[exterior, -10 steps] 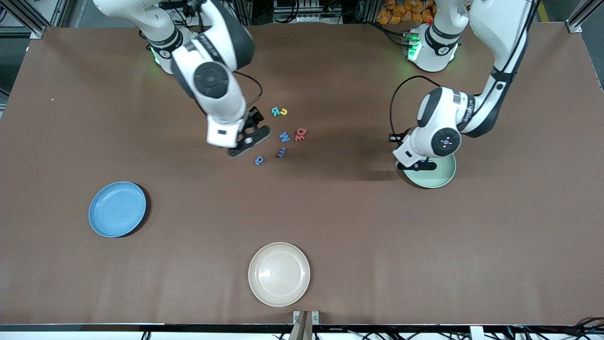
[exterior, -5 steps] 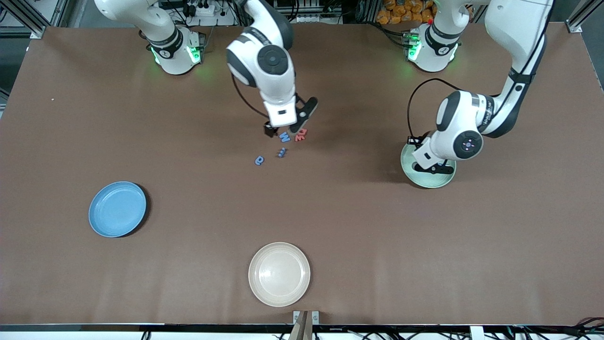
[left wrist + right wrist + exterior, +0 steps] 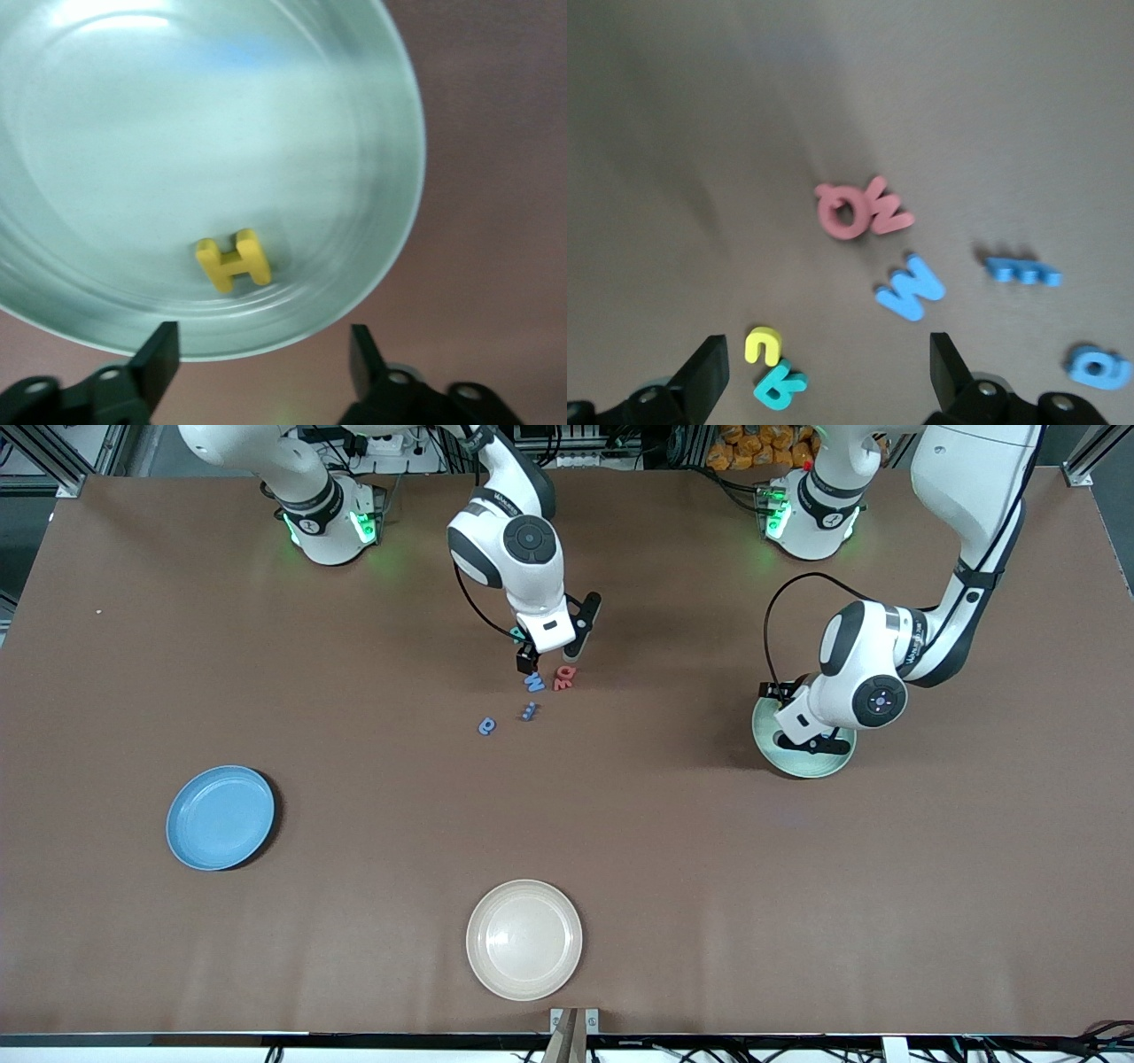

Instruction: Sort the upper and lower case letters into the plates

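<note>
Now the yellow H point(image 3: 234, 260) lies in the mint plate point(image 3: 764, 746) under the left gripper point(image 3: 257, 363), whose jaws stand apart. Spread wide, the right gripper point(image 3: 824, 372) hangs over the letters point(image 3: 908, 288) mid-desk; it should straddle a single letter, clear of its neighbours.

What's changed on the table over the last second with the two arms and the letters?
The right tool, open, swung from near the blue letters toward the left arm's end and now hangs over the teal and yellow letters. The left tool shifted over the mint plate, opened and let go of the yellow H, which lies in it. The loose letters, blue plate and cream plate stayed put.
</note>
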You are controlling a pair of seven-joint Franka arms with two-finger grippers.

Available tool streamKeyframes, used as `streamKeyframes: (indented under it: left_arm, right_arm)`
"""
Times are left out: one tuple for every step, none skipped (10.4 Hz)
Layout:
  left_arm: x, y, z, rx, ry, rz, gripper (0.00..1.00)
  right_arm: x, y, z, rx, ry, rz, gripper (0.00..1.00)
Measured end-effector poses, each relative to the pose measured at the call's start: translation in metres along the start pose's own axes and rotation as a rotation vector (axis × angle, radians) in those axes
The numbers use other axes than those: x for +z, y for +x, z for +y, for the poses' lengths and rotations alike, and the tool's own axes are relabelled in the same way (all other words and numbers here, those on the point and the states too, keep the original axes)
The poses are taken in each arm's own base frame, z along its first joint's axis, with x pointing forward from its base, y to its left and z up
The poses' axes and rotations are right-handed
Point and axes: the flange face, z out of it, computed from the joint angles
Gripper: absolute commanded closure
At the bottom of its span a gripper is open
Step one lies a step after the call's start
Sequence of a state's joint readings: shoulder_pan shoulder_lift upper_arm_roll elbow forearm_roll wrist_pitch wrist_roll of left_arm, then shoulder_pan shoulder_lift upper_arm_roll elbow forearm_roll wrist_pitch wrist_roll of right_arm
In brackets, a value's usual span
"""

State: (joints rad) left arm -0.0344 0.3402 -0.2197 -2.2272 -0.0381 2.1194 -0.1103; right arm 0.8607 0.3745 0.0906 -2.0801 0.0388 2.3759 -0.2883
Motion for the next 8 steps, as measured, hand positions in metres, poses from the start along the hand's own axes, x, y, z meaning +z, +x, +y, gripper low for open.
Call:
streamKeyframes:
  left_arm:
    - [-0.001, -0.003, 0.009, -0.001, -0.016, -0.011, 0.0]
    - [-0.005, -0.007, 0.019, -0.002, -0.027, -0.024, 0.0]
    - [-0.013, -0.013, 0.031, -0.014, -0.026, -0.031, 0.0]
    - [-0.021, -0.02, 0.049, -0.035, -0.025, -0.034, 0.0]
    - [-0.028, -0.029, 0.074, -0.061, -0.02, -0.032, 0.0]
    - [-0.032, -0.04, 0.102, -0.082, -0.01, -0.025, 0.0]
    - [-0.036, -0.052, 0.13, -0.096, 0.006, -0.02, 0.0]
    - [-0.044, -0.064, 0.152, -0.108, 0.022, -0.016, 0.0]
  right_arm:
    - [0.01, -0.005, -0.009, -0.014, 0.004, -0.002, 0.0]
    - [0.019, -0.009, -0.018, -0.029, 0.008, -0.003, 0.0]
    - [0.027, -0.013, -0.026, -0.043, 0.009, 0.002, 0.0]
    - [0.035, -0.018, -0.032, -0.055, 0.006, 0.008, 0.0]
    - [0.04, -0.021, -0.036, -0.07, 0.001, 0.009, 0.0]
    - [0.043, -0.024, -0.038, -0.083, -0.005, 0.008, 0.0]
    - [0.046, -0.025, -0.04, -0.093, -0.013, 0.017, 0.0]
    - [0.049, -0.028, -0.041, -0.096, -0.018, 0.035, 0.0]
